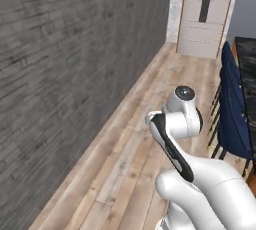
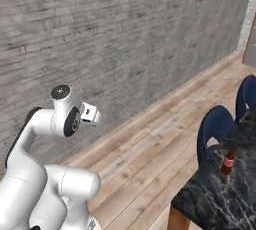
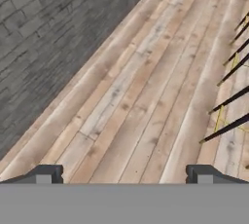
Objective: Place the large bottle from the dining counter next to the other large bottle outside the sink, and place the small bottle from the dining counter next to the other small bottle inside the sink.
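Left base view: the arm (image 1: 182, 124) stands folded over bare plank floor (image 1: 125, 164) beside a grey brick wall (image 1: 75, 74), blue chairs (image 1: 232, 109) lining the counter (image 1: 247, 59).

Right base view: on the counter's marble top (image 2: 220, 194) stands 1 bottle (image 2: 229, 161), dark with a red label, near the chairs. It looks like glass: stiff, smooth, breakable, probably best gripped around the body below the neck. No sink or other container is in sight.

Hand view: the gripper (image 3: 124, 175) hangs released, 2 tips wide apart, holding nothing above the floor.
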